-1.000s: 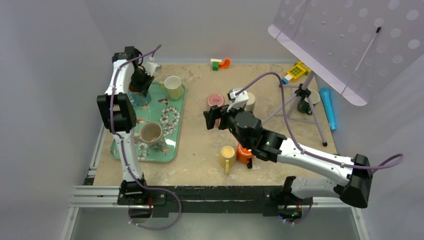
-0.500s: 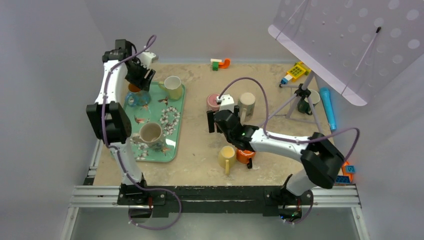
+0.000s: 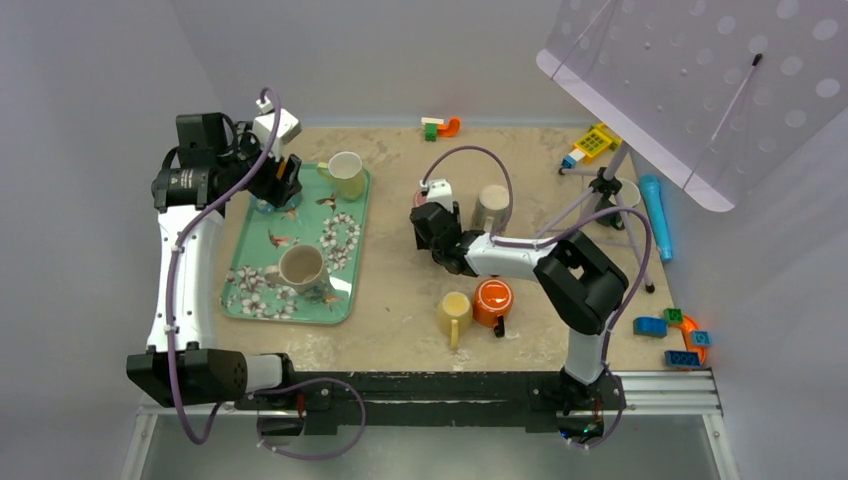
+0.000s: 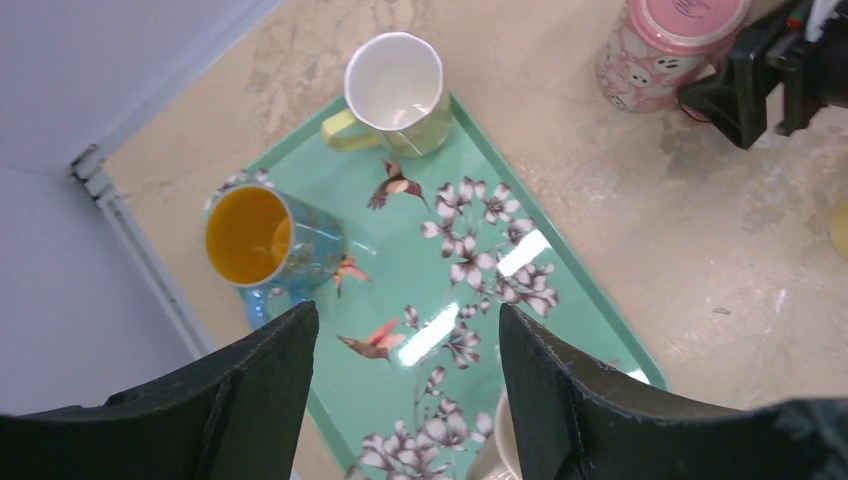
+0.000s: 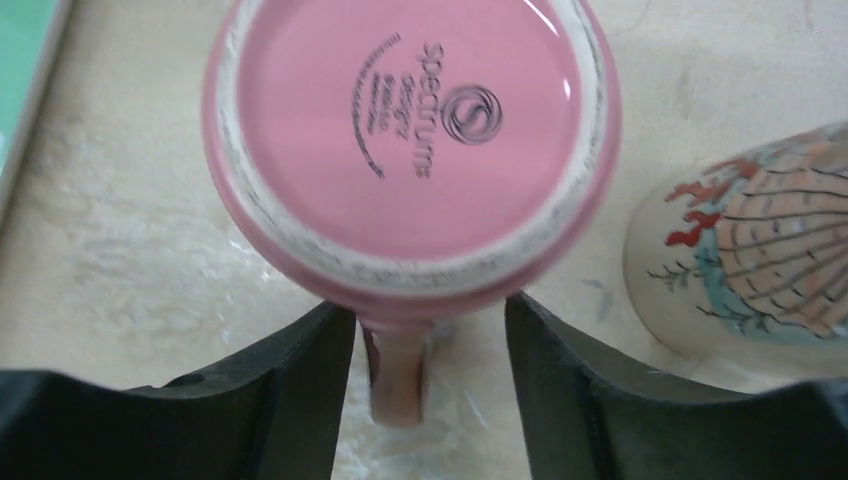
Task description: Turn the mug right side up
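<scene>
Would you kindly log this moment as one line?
pink mug: upside down | right end effector: open, astride its handle | left end effector: open over tray

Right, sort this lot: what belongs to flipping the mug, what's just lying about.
Job: pink mug, base up; right pincer, open astride its handle.
Lying about: tray, blue mug, lime mug, beige mug, yellow mug, orange mug, shell mug, blocks, stand.

Left arm [image 3: 183,262], right arm [image 3: 508,263] — white links, black joints; purple cables [image 3: 470,150] looping off both; matte black fingers [image 4: 245,400].
</scene>
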Controlling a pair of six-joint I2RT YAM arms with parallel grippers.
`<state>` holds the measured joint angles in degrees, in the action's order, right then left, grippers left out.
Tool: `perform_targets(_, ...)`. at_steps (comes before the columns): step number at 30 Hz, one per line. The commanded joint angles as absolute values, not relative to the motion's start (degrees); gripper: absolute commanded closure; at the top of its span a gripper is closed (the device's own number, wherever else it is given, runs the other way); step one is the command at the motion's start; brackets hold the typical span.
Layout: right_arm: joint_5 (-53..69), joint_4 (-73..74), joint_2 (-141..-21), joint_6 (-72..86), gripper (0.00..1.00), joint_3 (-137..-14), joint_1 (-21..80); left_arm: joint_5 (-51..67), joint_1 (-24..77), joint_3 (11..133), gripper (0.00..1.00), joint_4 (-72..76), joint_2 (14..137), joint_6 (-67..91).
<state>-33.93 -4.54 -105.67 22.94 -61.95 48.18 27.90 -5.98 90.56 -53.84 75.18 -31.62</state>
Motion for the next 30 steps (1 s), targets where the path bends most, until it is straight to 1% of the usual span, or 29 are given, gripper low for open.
perform_targets(1, -34.2, -6.22, -108.02, 22.17, 0.54, -66.35, 47.33, 32.92, -6.1, 86.16, 0.29, -52.55, 72.38, -29.83)
perform_targets(2, -33.78, -6.16, -108.25, 22.2, 0.71, -66.48, 46.95, 33.54, -6.09, 85.92, 0.29, -53.08, 71.74, -29.47)
perform_targets(4, -32.97, -6.15, -107.76, 21.72, 1.0, -66.53, 46.53, 35.33, -6.14, 85.87, 0.29, -54.04, 70.36, -28.35)
perform_targets(7, -29.23, -7.12, -104.27, 18.8, 1.0, -66.57, 46.56, 39.55, -6.15, 85.6, 0.29, -54.91, 67.18, -25.91)
perform_targets(9, -23.57, -7.82, -100.15, 16.82, 1.0, -66.78, 46.66, 43.92, -6.11, 84.69, 0.26, -53.24, 64.47, -22.32)
perform_targets(12, -15.09, -14.31, -89.85, 16.38, 1.0, -63.48, 46.76, 51.03, -6.09, 84.16, 0.2, -50.56, 61.43, -15.67)
perform_targets(14, -10.84, -20.6, -80.62, 17.37, 1.0, -60.23, 46.76, 56.18, -6.08, 84.36, 0.2, -49.25, 60.34, -11.05)
perform_targets(17, -7.17, -27.81, -72.41, 21.19, 1.0, -58.16, 46.8, 65.4, -6.15, 83.03, 0.19, -45.42, 59.08, -5.62)
perform_targets(19, -2.96, -33.14, -69.44, 24.07, 1.0, -57.44, 47.05, 68.37, -6.09, 80.31, 0.17, -37.43, 57.8, 3.07)
perform_targets(23, 4.46, -46.36, -68.47, 32.39, 1.0, -56.25, 47.52, 68.15, -4.59, 73.78, 0.15, -16.25, 53.92, 21.14)
perform_targets(25, 7.58, -52.41, -69.43, 35.96, 1.0, -56.22, 48.0, 69.02, -3.29, 74.35, 0.14, -12.02, 54.28, 27.25)
perform_targets(27, 9.48, -53.96, -71.08, 36.86, 1.0, -58.35, 49.04, 69.45, -2.99, 73.44, 0.14, -4.77, 54.48, 34.75)
perform_targets(30, 10.7, -52.39, -74.16, 36.92, 1.0, -61.87, 50.91, 70.59, -2.99, 69.94, 0.14, 12.94, 54.75, 46.86)
